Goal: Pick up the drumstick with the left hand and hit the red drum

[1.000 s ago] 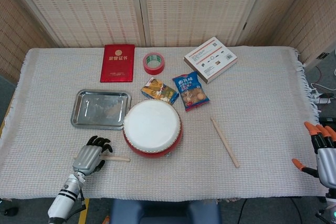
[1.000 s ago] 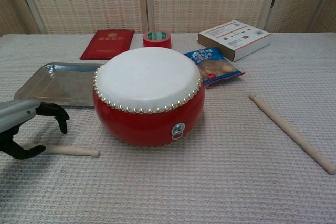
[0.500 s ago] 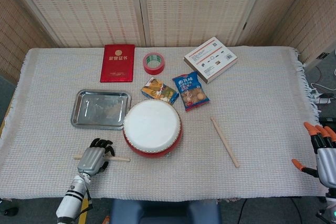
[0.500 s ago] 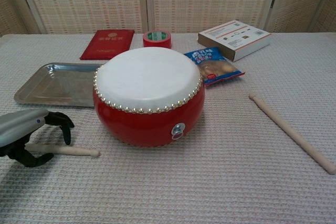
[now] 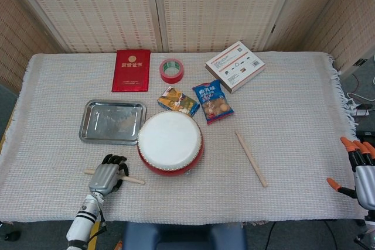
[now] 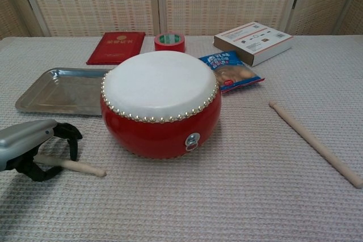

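Note:
The red drum with a white skin stands in the middle of the table. A wooden drumstick lies on the cloth to the drum's left. My left hand is over its handle end, dark fingers curled around it, and the stick's far tip rests on the cloth. A second drumstick lies to the drum's right. My right hand hangs past the table's right edge, fingers apart and holding nothing.
A steel tray sits behind my left hand. A red booklet, a tape roll, two snack packets and a cardboard box lie behind the drum.
My left hand has moved down onto the drumstick and curled its fingers around it. The stick has turned slightly, its free tip swinging toward me. The right hand has barely moved.

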Robot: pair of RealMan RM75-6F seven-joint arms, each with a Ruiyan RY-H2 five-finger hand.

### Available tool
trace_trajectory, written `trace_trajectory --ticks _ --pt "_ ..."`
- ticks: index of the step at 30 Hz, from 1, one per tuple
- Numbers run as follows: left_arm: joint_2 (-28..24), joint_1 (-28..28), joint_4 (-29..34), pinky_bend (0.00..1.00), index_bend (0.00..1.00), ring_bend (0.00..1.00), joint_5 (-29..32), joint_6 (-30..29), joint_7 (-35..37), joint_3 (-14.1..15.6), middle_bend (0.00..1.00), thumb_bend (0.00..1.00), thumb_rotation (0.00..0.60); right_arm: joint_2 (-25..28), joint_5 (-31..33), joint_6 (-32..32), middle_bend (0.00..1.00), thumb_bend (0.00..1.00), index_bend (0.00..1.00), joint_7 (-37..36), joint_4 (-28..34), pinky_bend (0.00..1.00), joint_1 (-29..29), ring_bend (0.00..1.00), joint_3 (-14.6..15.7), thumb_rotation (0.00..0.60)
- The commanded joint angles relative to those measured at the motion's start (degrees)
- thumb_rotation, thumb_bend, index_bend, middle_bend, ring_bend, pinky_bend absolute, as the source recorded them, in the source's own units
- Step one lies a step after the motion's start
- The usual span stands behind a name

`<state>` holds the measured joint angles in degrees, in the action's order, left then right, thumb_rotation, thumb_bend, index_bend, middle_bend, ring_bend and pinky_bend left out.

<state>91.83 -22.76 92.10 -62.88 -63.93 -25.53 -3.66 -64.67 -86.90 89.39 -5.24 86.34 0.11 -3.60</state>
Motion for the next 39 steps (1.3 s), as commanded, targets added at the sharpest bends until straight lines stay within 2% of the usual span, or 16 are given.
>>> trace_trajectory --ticks 1,6,10,14,20,24,28,33,39 --pt "0.16 -0.12 -0.24 0.07 0.52 0.12 0.20 0.15 0.12 0.08 0.20 0.36 0.600 0.03 0.06 -0.05 0.13 0.09 0.03 -0.04 -0.02 0.09 -0.01 0.00 -0.01 0.600" --pt "0.14 0.00 -0.16 0.07 0.54 0.12 0.07 -0.07 1.10 0.25 0.21 0.36 0.600 0.08 0.17 -0.17 0.13 0.09 0.03 -0.01 0.08 0.09 -0.01 0.00 -0.02 0.600" --pt "-0.41 0.81 1.05 0.07 0.57 0.14 -1.37 -0.99 4.95 0.02 0.23 0.36 0.600 0.16 0.15 -0.34 0.13 0.09 0.03 0.18 0.26 0.09 0.11 0.00 -0.06 0.600" --pt "-2.15 2.09 3.33 0.08 0.57 0.15 -3.24 -1.55 12.21 -0.57 0.26 0.36 0.600 0.32 0.09 -0.37 0.13 0.09 0.04 0.48 0.59 0.09 0.20 0.00 -0.11 0.600" --pt "-7.75 4.31 9.25 0.08 0.58 0.16 -5.82 -0.82 29.15 -2.44 0.28 0.36 0.600 0.50 -0.12 -0.24 0.13 0.09 0.04 1.11 1.18 0.09 0.22 0.00 -0.10 0.600" --pt "-13.87 5.41 13.77 0.09 0.58 0.17 -7.19 3.24 47.31 -4.36 0.29 0.36 0.600 0.59 -0.29 -0.25 0.13 0.09 0.04 1.65 1.65 0.09 0.28 0.00 -0.05 0.600" --pt "-19.81 5.40 14.96 0.09 0.58 0.17 -10.02 10.05 67.65 -5.78 0.29 0.36 0.600 0.68 -0.44 -0.24 0.13 0.09 0.04 2.12 2.13 0.09 0.32 0.00 -0.01 0.600" --pt "-24.32 5.04 11.96 0.10 0.58 0.17 -18.08 15.75 96.03 -6.36 0.30 0.36 0.600 0.76 -0.51 -0.12 0.13 0.09 0.04 2.73 2.63 0.09 0.25 0.00 0.06 0.600" --pt "-25.01 3.15 4.75 0.13 0.58 0.18 -28.96 14.05 124.28 -3.54 0.32 0.36 0.600 0.78 -0.73 0.06 0.13 0.09 0.04 3.44 3.22 0.09 0.18 0.00 0.18 0.600"
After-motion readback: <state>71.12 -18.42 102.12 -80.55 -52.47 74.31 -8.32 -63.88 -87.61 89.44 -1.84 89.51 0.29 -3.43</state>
